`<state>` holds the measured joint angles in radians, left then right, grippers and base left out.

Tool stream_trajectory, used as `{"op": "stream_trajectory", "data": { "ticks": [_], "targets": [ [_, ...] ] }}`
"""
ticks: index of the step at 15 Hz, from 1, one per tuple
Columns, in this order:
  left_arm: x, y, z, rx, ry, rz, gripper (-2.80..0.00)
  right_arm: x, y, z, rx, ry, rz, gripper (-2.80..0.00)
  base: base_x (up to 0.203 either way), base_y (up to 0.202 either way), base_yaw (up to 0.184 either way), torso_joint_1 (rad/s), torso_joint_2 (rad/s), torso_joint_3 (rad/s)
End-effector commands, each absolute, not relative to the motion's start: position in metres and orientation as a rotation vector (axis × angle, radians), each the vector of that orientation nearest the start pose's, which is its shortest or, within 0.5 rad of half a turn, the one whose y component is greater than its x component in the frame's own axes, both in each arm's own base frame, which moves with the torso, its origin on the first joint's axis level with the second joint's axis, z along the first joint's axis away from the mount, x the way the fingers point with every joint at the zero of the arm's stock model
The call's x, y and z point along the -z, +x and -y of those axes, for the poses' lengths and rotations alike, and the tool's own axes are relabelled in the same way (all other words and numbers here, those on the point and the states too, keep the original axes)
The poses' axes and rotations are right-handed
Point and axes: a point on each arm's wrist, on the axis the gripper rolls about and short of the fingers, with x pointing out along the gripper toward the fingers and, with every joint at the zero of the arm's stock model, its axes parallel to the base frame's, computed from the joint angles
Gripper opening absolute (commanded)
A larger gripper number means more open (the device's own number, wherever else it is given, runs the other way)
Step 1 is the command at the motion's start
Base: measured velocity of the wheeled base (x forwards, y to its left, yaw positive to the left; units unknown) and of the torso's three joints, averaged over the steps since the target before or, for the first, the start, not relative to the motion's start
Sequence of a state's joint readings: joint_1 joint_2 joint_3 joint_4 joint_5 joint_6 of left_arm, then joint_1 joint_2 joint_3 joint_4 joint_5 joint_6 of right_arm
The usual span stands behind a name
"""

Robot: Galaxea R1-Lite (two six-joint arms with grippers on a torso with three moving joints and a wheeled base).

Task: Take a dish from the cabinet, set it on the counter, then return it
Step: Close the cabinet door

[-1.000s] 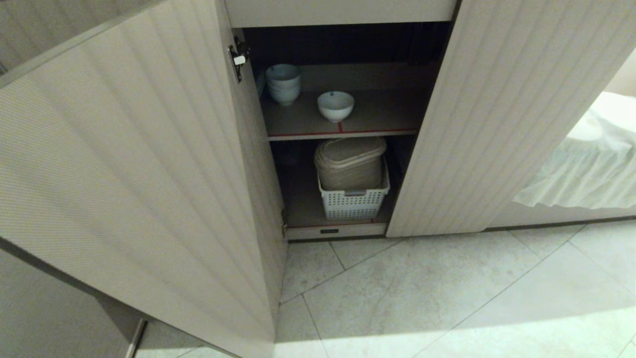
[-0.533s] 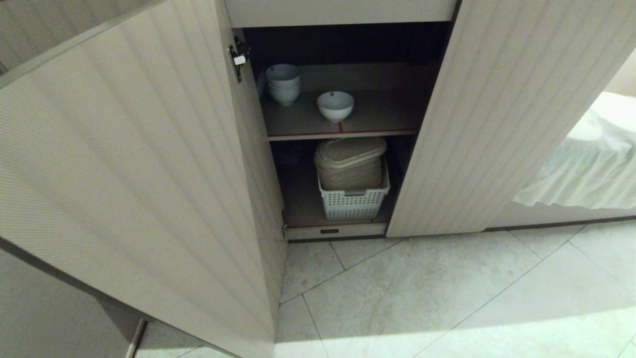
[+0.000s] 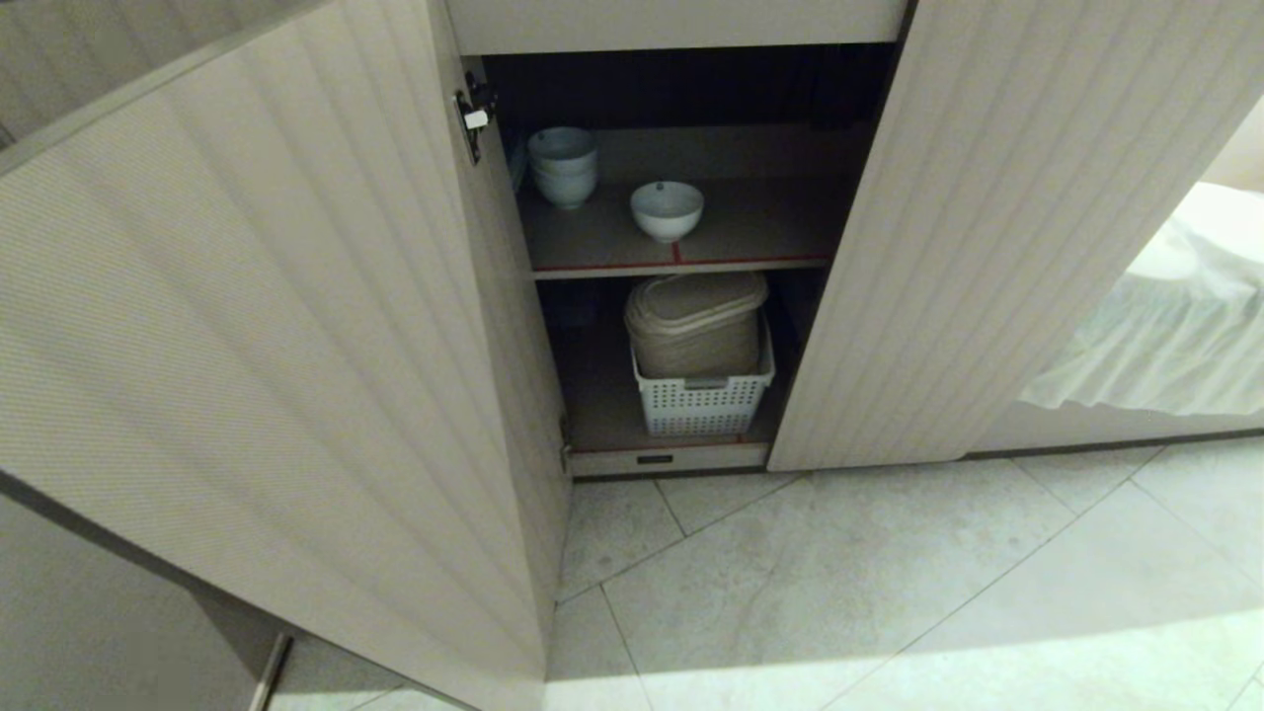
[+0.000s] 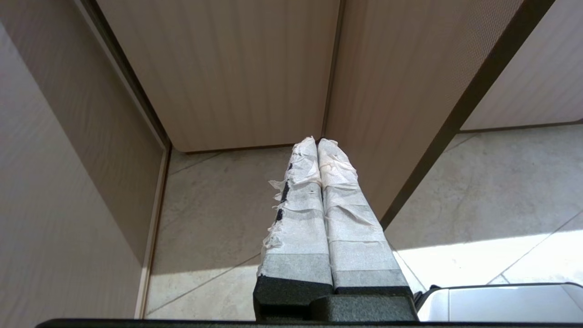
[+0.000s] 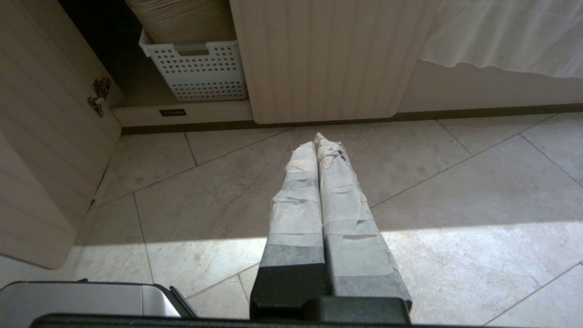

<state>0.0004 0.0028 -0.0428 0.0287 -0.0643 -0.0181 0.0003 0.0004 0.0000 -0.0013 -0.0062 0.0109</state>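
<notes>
pressing its two taped fingers flat together and gripping nothing, the left gripper [image 4: 317,142] is hanging low above the tiled floor [image 4: 214,214], pointing at the foot of an open fluted door [image 4: 387,91]; only its own wrist view is showing this. the right gripper [image 5: 319,139] is likewise sitting with fingers touching and empty, over the floor in front of the cabinet [image 5: 328,59], and its wrist view alone is catching the hinge [image 5: 99,95] low on the left door. neither arm is appearing in the head view. that view, though, is giving what the wrist cameras are missing: the dish [image 3: 667,209] is standing upright on the red-edged upper shelf [image 3: 681,265], near its front, well apart from the stacked bowls [image 3: 563,166] sitting further back to the left. below it, the white slotted basket [image 3: 703,400] is holding a beige lidded container [image 3: 696,326]; the right wrist view is showing that basket too. a pale cloth [image 3: 1165,326] is draping at the far right.
</notes>
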Motion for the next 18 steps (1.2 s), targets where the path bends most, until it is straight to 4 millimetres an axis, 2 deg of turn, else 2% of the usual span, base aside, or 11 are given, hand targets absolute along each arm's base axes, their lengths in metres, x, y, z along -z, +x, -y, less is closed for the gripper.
{"op": "stream_trajectory", "data": {
  "ticks": [1,8,12,18],
  "targets": [
    [-0.0843,-0.0263,0.0014,0.063,-0.018,0.013,-2.8,-0.0756,-0.0228,0.0002,0.005,0.011,0.002,-2.8,0.0,0.0,0.0,0.0,0.0,0.0],
    [-0.0843,-0.0263,0.0014,0.061,-0.024,0.013,-2.8,-0.0756,-0.0228,0.0002,0.005,0.011,0.002,-2.8,0.0,0.0,0.0,0.0,0.0,0.0],
    [-0.0843,-0.0263,0.0014,0.06,-0.024,0.013,-2.8,-0.0756,-0.0228,0.0001,0.006,0.011,0.002,-2.8,-0.128,0.0,0.003,0.003,0.0,0.005],
    [-0.0843,-0.0262,0.0014,0.058,-0.02,0.013,-2.8,-0.0756,-0.0228,0.0001,0.006,0.011,0.002,-2.8,0.0,0.0,0.0,0.0,0.0,0.0]
  ]
}}
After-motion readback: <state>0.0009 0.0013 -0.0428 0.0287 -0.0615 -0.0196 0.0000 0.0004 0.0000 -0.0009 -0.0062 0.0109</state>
